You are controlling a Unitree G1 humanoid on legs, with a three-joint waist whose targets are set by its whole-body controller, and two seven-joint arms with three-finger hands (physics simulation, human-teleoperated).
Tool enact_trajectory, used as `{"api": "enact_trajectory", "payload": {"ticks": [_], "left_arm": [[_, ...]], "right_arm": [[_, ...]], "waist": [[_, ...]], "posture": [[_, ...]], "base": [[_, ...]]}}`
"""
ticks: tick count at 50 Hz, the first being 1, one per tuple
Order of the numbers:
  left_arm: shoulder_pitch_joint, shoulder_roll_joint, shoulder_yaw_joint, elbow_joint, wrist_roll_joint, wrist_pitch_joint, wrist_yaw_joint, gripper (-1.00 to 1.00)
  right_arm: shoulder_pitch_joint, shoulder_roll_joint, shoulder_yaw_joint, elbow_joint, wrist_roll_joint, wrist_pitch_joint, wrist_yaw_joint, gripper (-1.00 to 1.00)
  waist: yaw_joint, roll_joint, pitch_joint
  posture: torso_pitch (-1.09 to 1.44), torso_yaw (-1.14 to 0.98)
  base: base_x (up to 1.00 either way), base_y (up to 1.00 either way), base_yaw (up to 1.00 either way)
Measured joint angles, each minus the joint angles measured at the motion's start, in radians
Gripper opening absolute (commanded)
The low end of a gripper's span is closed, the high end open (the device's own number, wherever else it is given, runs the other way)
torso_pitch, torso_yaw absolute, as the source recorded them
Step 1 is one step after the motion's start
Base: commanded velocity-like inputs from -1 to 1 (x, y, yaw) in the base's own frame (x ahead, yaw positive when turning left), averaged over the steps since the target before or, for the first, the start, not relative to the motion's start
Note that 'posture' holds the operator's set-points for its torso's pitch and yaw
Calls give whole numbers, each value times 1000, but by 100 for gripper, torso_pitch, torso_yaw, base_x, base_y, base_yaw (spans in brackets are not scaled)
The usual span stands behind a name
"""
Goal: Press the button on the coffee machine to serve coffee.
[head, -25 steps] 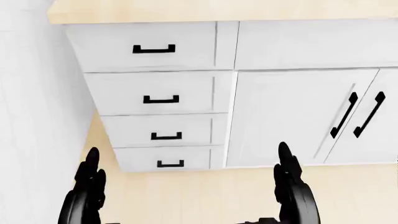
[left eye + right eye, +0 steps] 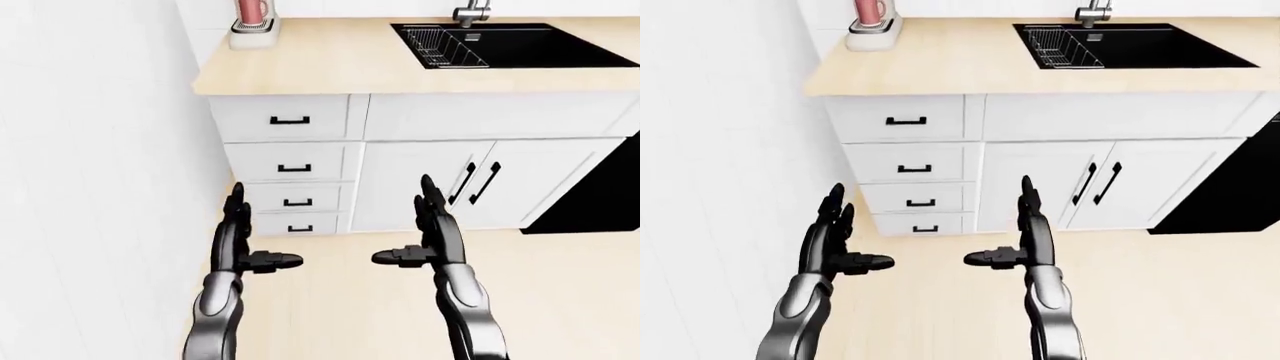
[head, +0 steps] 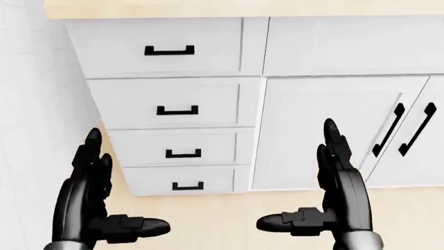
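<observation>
Left-eye view: the light wooden worktop runs across the top of the view; at its top-left corner stands an appliance with a white base and a pink upper part, cut off by the top edge, which may be the coffee machine, though no button can be made out on it; a black sink with a wire rack and a metal tap sits at top right. Below the worktop, a column of four white drawers with black handles stands beside a pair of cabinet doors; a black panel fills the right edge; a white wall occupies the left. The left robot hand and right robot hand are raised over the wooden floor, well apart from each other and from the appliance; both empty, fingers extended upward, thumbs pointing inward.

Head view: the camera looks lower; only the worktop edge, the drawers and the doors show; the appliance is out of frame. Both robot hands appear at the bottom, fingers spread apart, holding nothing.

Right-eye view: nearly the same scene, shifted slightly; the appliance sits at top left; both robot hands hang open, touching nothing.
</observation>
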Motion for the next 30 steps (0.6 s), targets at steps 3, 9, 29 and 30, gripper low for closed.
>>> {"api": "enact_trajectory", "payload": {"ticks": [3,9,29,30], "left_arm": [[-88,20,23,18,-13,37,14,100],[-203,54,32,-65,-36,197,33,100],[-608,220,119,-206,-227,689,151,100],[-621,225,122,-216,-233,708,157,100]], "right_arm": [[-39,-13,-15,-35,8,66,-2,100],[-141,-50,-50,-128,25,259,-27,100],[-471,-161,-100,-431,118,788,-85,100],[-497,-167,-110,-434,125,813,-93,100]], "waist": [[-2,-1,-4],[-2,0,-1],[-1,4,26],[-1,4,29]], "posture": [[0,0],[0,0],[0,0],[0,0]], "base": [[0,0,0],[0,0,0],[0,0,0],[0,0,0]]}}
